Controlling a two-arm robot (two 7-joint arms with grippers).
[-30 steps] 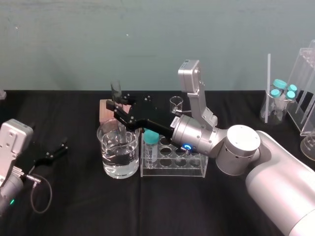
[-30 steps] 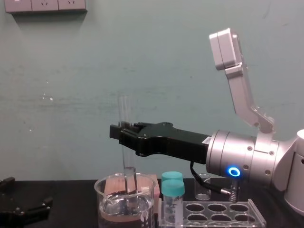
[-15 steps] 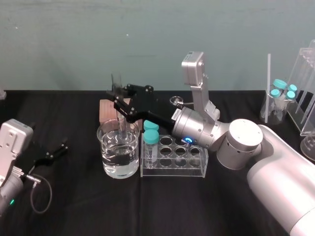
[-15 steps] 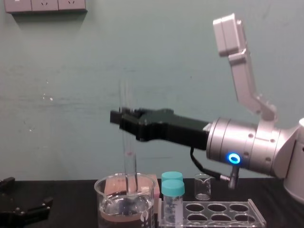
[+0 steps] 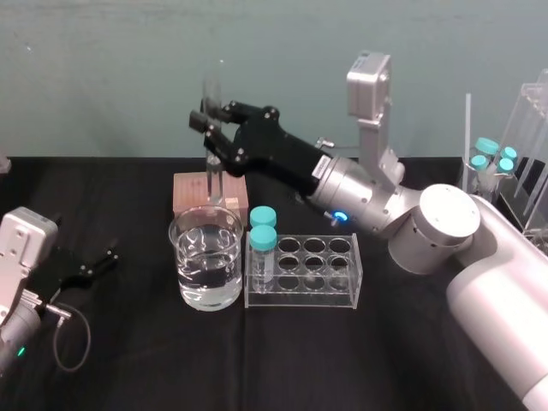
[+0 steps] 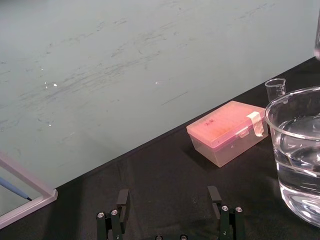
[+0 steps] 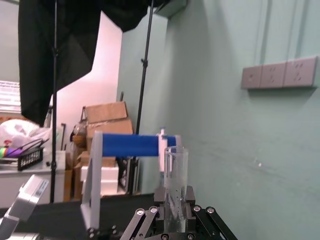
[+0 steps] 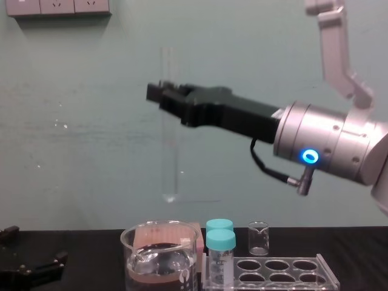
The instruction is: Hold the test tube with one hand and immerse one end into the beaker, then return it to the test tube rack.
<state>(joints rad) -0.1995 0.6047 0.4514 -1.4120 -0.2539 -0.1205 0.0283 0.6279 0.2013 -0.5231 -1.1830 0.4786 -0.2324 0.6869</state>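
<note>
Test tube [image 8: 170, 151] hangs upright in the upper middle of the chest view. The right tool [image 8: 163, 96] is clamped narrowly on its upper part, near the open mouth. The tube's rounded end is in the air, well above the rim of the beaker [image 8: 130, 254], which stands at the lower middle of the frame and is partly filled with clear liquid. In the head view the tube sits above and slightly behind the beaker, against a pink box [image 5: 190, 193].

Judging by this, the tube is out of the test tube rack [image 5: 300, 295] and out of the liquid. Its glass does not tell me whether the dip is done. What plainly remains is moving it toward the right of the frame and lowering it into a free hole of the rack, which stands just beside the beaker on the black desk [image 5: 257, 360].

The left tool [image 6: 168, 200] rests at the lower left of the head view, its fingers spread wide and holding nothing.

Count:
- one test tube
- one large beaker
- one rack
- two teal-capped vials [image 5: 263, 248] in the rack's end nearest the beaker
- one tiny beaker [image 8: 258, 237] behind the rack
- one pink box
- a cluster of further teal-capped vials [image 5: 492, 156] at the right edge, too bunched to count surely
</note>
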